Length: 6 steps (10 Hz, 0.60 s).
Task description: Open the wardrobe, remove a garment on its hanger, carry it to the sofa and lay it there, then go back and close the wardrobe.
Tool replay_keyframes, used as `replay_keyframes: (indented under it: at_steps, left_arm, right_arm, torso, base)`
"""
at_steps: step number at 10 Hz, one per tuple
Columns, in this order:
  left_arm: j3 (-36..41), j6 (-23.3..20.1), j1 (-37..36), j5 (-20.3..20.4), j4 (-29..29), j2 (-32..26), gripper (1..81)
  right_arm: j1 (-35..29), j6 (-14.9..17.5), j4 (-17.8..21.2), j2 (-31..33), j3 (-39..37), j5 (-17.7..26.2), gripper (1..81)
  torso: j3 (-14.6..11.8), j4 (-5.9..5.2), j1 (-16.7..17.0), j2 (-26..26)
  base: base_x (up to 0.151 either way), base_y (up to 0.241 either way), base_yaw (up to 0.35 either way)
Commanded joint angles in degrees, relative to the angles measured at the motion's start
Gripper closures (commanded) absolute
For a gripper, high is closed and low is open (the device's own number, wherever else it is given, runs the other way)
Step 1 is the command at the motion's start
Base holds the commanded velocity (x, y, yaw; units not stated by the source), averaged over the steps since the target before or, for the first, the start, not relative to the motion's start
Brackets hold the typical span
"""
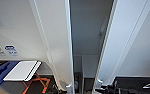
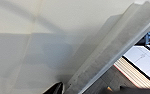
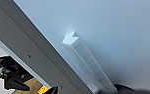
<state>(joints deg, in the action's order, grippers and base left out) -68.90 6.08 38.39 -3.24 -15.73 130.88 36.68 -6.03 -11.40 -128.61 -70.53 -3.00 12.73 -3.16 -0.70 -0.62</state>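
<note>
close up against the wardrobe [image 1: 56, 37], doors parted on a dark gap. right gripper [image 3: 116, 88] low at the right door's handle [image 3: 87, 63], left gripper [image 2: 56, 88] by the left door's edge; both grippers fully open. head view alone: white board [image 1: 22, 70], orange frame [image 1: 37, 83].

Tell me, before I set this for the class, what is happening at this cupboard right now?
The robot stands close up to the wardrobe, whose two white doors are partly open with a dark gap between them. The right wrist view shows a small white handle on a door face; the left wrist view looks along the edge of the left door. No garment can be made out inside.
</note>
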Motion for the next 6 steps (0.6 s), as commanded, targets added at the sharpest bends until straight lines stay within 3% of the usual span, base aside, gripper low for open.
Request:
replay_keyframes:
  at_steps: [1, 6]
  left_arm:
    - [10.3, 0.5, -3.5, -1.4, -0.1, -1.0, 1.0]
    - [13.9, 0.5, -0.6, -1.1, -2.0, -6.2, 1.0]
  right_arm:
    - [-2.7, -1.8, 0.8, 2.0, 5.6, 9.1, 1.0]
    - [-1.5, -1.7, 0.7, 5.4, 7.1, 8.4, 1.0]
  torso:
    - [0.0, 0.0, 0.0, 0.0]
    - [0.0, 0.0, 0.0, 0.0]
  base:
    - [0.0, 0.0, 0.0]
    - [0.0, 0.0, 0.0]
